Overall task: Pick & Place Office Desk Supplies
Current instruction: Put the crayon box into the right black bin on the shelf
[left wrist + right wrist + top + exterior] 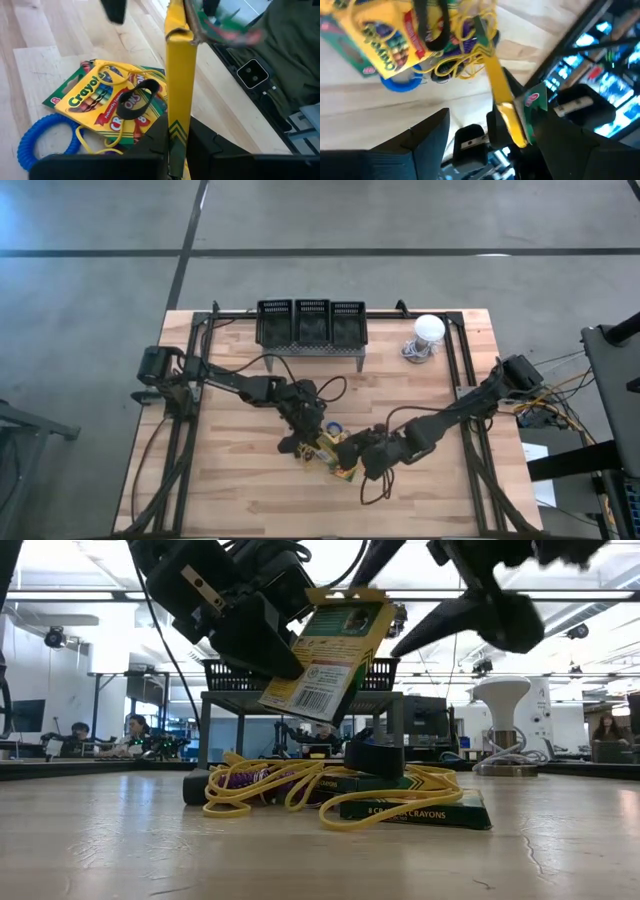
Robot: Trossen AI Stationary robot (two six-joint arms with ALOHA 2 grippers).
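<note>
My left gripper [175, 145] is shut on one yellow-and-green crayon box [330, 655], held tilted in the air above the pile. My right gripper [495, 117] is open. Its fingers stand on either side of the box's green hang-tab end [535, 100]; I cannot tell whether they touch it. Below, more crayon boxes [415, 810] lie flat on the table. Yellow rubber bands [300, 790], purple bands [250, 780] and a black loop [137, 97] lie tangled over them. A blue coiled loop [42, 142] lies beside them. My left gripper pinches the crayon box between its two fingers, across the flat faces near the end opposite the hang tab [175, 132]. The fingers slant down from the table's left. The box is lifted clear of the pile and tilted, its tab end highest.
A grey perforated stand [312, 325] is at the table's far edge, with a white dome-shaped object and its cable [428, 330] to its right. Black frame rails [465, 380] run along the sides. Bare wood lies toward the near edge [250, 500].
</note>
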